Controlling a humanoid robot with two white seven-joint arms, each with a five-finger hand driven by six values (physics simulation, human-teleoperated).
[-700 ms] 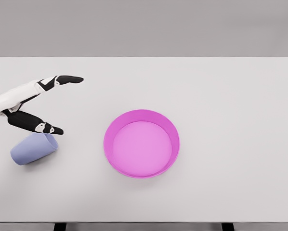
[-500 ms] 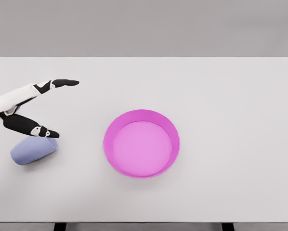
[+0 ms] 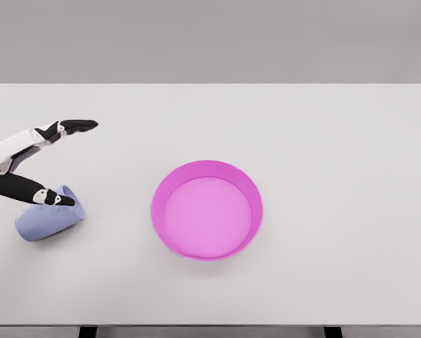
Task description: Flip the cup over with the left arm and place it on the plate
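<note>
The left hand (image 3: 29, 160) came in low at the table's (image 3: 337, 141) left edge, its fingers (image 3: 75, 126) spread wide and grasping nothing: one dark fingertip pointed out over bare surface, another lay across the top of the cup (image 3: 47, 220), right at its rim. The cup, pale blue, lay on its side directly under that lower finger, its open mouth turned toward the plate (image 3: 207, 210). The plate, a pink dish with a raised wall, sat well apart from the fingers, off beyond the cup's mouth. The right arm was out of sight. The step in hand looked to be the reach for the cup, with no grip yet made; whether the lower finger actually touched the cup could not be told. The next move would call for closing the fingers around the cup's body, then lifting and turning it upright before carrying it across to the plate.
</note>
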